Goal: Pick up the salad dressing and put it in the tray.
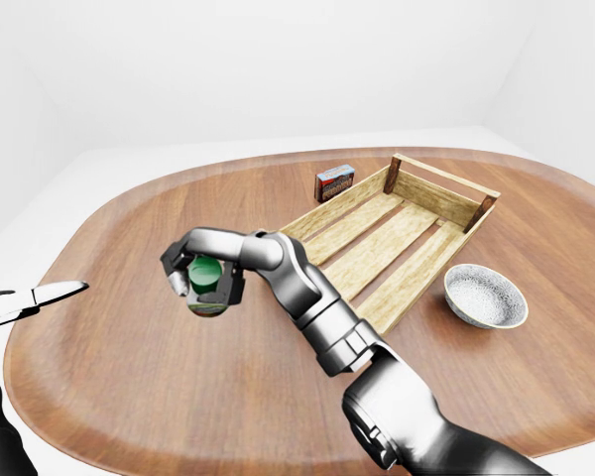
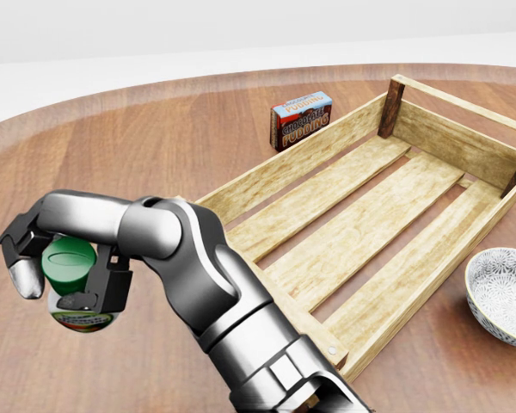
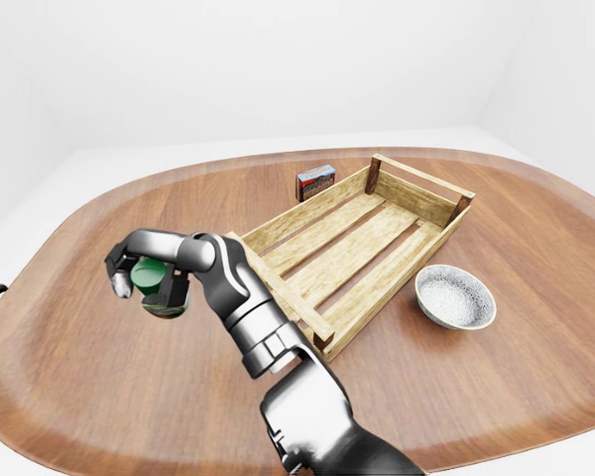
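1 salad dressing bottle (image 2: 71, 288) gripped in the right hand (image 2: 64, 275), held above the table (image 2: 112, 172) left of the tray (image 2: 361, 215). 1 tray holding nothing, 1 pudding box (image 2: 301, 120) just above it, 1 bowl (image 2: 501, 295) to its right. left hand (image 1: 30, 298) at left-eye view's left edge, can't tell its grip.

Wooden table (image 1: 129, 377): tray (image 1: 416, 233), bowl (image 1: 486, 296), box (image 1: 334, 182)
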Tool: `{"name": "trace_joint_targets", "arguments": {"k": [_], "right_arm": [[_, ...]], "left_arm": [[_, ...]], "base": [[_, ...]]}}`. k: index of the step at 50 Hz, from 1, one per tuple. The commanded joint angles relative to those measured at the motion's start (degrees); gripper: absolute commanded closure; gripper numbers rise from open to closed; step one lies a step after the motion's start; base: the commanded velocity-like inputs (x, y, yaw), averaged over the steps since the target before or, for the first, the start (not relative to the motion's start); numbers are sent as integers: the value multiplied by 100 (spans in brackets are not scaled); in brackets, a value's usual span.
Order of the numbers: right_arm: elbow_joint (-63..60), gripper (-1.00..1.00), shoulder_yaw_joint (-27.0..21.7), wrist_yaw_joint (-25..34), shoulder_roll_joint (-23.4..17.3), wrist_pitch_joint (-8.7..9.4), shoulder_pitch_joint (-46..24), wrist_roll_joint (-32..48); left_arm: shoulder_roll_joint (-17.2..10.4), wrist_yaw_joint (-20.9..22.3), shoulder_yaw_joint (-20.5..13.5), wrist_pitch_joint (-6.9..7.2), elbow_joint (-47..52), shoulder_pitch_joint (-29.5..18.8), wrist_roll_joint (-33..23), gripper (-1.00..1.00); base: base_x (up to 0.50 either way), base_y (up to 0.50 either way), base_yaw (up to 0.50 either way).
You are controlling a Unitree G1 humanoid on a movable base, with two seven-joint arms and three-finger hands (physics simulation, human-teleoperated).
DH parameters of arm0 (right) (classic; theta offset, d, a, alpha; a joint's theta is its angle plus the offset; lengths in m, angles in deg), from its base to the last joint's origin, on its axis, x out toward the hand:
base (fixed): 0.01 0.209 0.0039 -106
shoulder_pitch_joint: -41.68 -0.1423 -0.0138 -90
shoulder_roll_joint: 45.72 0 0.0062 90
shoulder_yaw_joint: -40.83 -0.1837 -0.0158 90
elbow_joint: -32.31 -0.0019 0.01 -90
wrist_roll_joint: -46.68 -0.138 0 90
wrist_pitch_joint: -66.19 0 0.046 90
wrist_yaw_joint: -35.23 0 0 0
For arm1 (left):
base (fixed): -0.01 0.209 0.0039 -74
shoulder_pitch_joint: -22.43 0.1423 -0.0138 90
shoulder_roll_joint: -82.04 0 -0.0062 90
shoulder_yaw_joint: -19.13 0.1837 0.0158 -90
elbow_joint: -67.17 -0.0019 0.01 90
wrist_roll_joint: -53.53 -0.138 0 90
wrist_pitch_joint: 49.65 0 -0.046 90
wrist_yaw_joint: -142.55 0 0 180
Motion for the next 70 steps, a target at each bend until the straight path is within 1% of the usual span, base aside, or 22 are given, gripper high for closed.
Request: {"name": "trace_joint_targets", "arguments": {"k": [1,3,9,15,23,27,31,41,42,53,57,70], "right_arm": [[24,100,-353,-1,-229,0,-1094,-764],[64,100,-441,-1,-315,0,-1345,-923],[102,100,-482,-1,-522,0,-1668,-1205],[675,100,-653,-1,-860,0,-2153,-1478],[1546,100,-951,-1,-1418,0,-2874,-1819],[1841,100,-1023,-1,-1638,0,-3075,-1935],[2198,100,-1161,-1,-1958,0,-3207,-2035],[2215,100,-1272,-1,-2606,0,-3122,-2077],[2153,100,-1283,-1,-2719,0,-3081,-2060],[2062,100,-1493,-1,-3384,0,-2575,-2160],[2007,100,-1528,-1,-3564,0,-2425,-2198],[2060,100,-1621,-1,-3877,0,-2010,-2233]], "left_arm": [[0,-22,39,0,-58,-5,10,-100],[10,-25,55,0,-38,-1,11,-100],[30,-11,94,0,-59,4,-33,-100],[45,4,102,0,-26,17,-48,-100],[54,4,141,0,-79,-7,-84,-100],[63,1,173,0,-84,-9,-106,-100],[69,6,176,0,-80,-2,-111,-100],[79,-2,200,0,-56,-7,-139,-100],[83,3,205,0,-52,-5,-139,-100],[61,-15,185,0,-21,-31,-128,-100],[73,-8,217,0,-35,-28,-154,-100],[71,-15,219,0,-29,-35,-159,-100]], "base": [[0,0,0],[0,0,0],[0,0,0],[0,0,0],[0,0,0],[0,0,0],[0,0,0],[0,0,0],[0,0,0],[0,0,0],[0,0,0],[0,0,0]]}}
